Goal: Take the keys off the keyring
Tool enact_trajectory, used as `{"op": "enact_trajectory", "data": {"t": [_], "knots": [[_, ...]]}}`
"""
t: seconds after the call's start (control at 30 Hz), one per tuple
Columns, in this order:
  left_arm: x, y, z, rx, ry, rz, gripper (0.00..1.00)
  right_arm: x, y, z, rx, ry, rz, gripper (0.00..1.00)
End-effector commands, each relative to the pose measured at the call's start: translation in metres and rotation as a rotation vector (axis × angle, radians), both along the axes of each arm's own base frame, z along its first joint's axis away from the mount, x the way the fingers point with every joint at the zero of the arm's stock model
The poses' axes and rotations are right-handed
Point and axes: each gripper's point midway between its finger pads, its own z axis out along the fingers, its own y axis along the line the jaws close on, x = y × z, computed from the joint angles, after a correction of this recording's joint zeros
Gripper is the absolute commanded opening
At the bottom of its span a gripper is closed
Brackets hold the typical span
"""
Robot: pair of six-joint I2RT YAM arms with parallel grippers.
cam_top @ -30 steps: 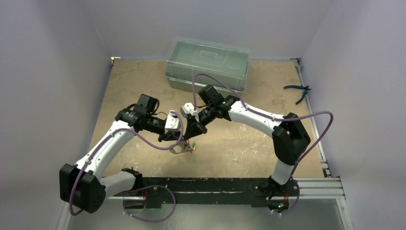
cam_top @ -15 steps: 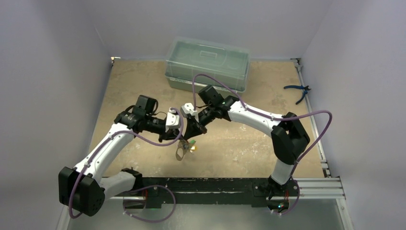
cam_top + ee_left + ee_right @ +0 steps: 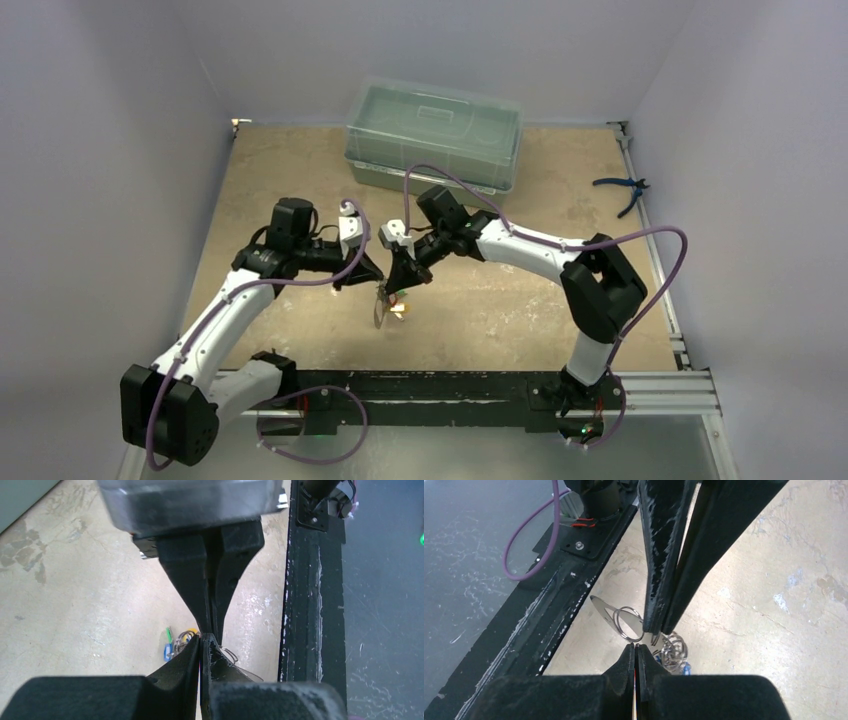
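The keyring (image 3: 626,622) is a thin wire ring on a whitish strap (image 3: 600,609). It hangs between both grippers well above the table, and also shows in the top view (image 3: 381,309). The keys (image 3: 672,655) are a bunch on small rings with blue, green and yellow heads, also seen in the left wrist view (image 3: 169,649). My right gripper (image 3: 636,645) is shut, its tips at the keyring's lower edge. My left gripper (image 3: 201,638) is shut and meets it tip to tip. In the right wrist view its tips (image 3: 655,636) pinch a small ring of the key bunch.
A clear lidded plastic box (image 3: 433,134) stands at the back of the table. Blue-handled pliers (image 3: 625,188) lie at the far right edge. The black base rail (image 3: 450,385) runs along the near edge, close below the grippers.
My left arm has shifted slightly and its wrist has turned. My right gripper has shifted slightly left and down. The keyring and keys have moved a little left with them.
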Motion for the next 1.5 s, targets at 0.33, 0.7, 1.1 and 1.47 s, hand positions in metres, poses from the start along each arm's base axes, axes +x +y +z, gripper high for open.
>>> {"op": "enact_trajectory", "data": {"t": [0.33,0.7,1.1,1.47], "knots": [[0.024,0.013,-0.003,0.043,-0.038,0.109,0.0,0.032,-0.021,0.032,0.024,-0.013,-0.149,0.0],[0.058,0.033,-0.027,0.198,-0.163,0.176,0.0,0.062,-0.084,0.007,-0.099,0.058,-0.406,0.0],[0.069,0.062,-0.086,0.373,-0.123,0.212,0.0,0.066,-0.098,-0.048,-0.226,0.159,-0.535,0.0],[0.074,0.073,-0.111,0.434,-0.056,0.245,0.0,0.07,-0.099,-0.083,-0.344,0.267,-0.567,0.0]]}}
